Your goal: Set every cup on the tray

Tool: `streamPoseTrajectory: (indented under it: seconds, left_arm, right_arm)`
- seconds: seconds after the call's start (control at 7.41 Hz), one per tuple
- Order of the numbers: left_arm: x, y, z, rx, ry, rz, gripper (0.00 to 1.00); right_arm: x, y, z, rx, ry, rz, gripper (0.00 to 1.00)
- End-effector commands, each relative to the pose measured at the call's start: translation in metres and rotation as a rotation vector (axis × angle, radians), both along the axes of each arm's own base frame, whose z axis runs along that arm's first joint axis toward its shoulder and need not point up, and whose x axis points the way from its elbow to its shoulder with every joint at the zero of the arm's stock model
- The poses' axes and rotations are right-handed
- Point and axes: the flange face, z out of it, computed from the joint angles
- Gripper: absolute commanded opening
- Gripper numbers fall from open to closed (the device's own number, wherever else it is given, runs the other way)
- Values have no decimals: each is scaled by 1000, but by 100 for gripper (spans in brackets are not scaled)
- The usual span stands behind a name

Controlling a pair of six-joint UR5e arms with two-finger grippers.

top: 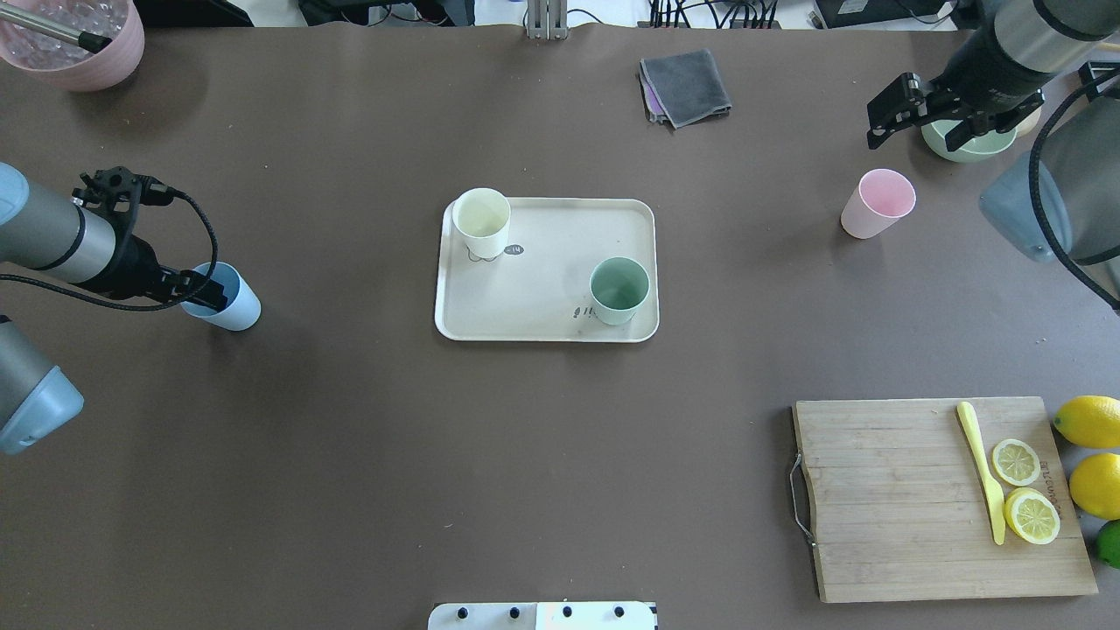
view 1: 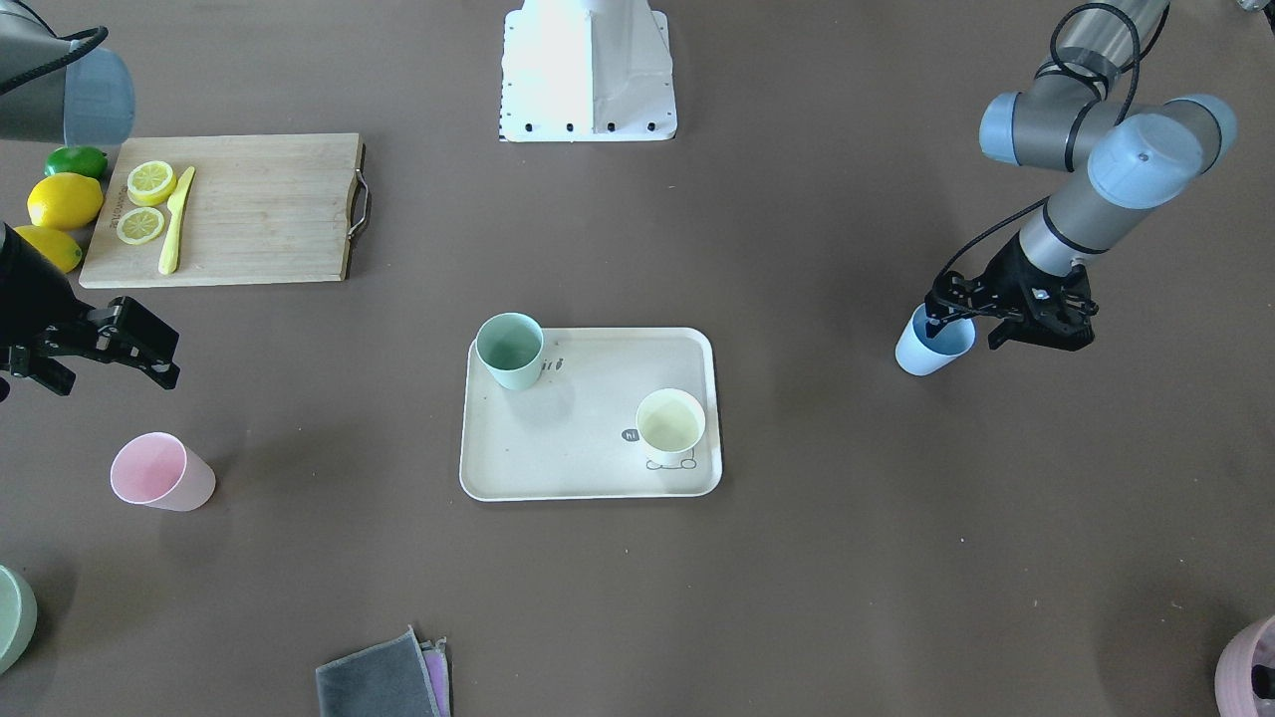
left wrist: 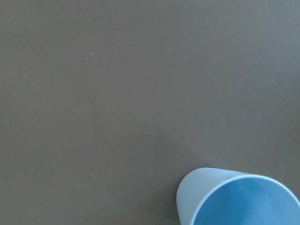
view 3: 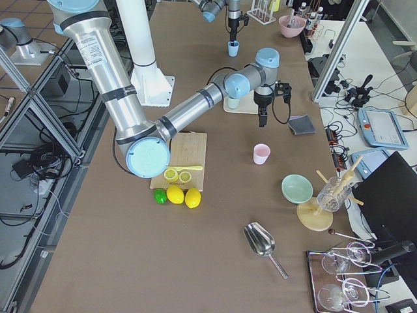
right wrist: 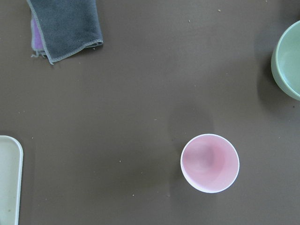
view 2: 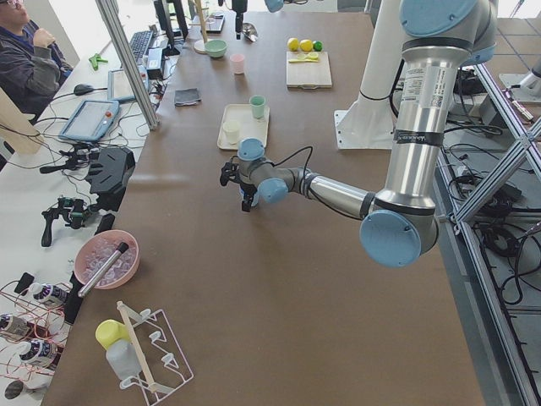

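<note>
The cream tray [view 1: 588, 478] lies mid-table and holds the mint green cup [view 1: 510, 349] and the cream-yellow cup [view 1: 670, 426], both upright. The light blue cup [view 1: 921, 357] stands on the table on my left side, also in the left wrist view [left wrist: 239, 199]. My left gripper [view 1: 964, 329] is open at its rim, with one finger inside the cup and one outside. The pink cup [view 1: 159, 473] stands on the table on my right side, also in the right wrist view [right wrist: 210, 163]. My right gripper [view 1: 100, 373] is open and empty above the table near it.
A wooden cutting board [top: 875, 499] with lemon slices and a yellow knife lies near right, with lemons [top: 1089, 420] beside it. A grey cloth [top: 687, 86], a green bowl [top: 967, 149] and a pink bowl [top: 74, 52] sit along the far edge.
</note>
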Motion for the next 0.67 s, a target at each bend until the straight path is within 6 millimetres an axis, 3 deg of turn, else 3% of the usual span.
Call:
streamPoseTrajectory:
  seconds: [0.0, 0.13, 0.54]
  left_arm:
    - [12, 4, 1, 10, -8, 7, 0]
    - [13, 2, -5, 18, -1, 7, 0]
    - [28, -22, -57, 34, 27, 2, 0]
  right_arm:
    - [2, 1, 3, 0, 4, 0, 100]
    - [4, 5, 3, 4, 2, 0, 100]
    - [9, 12, 4, 6, -2, 1, 100]
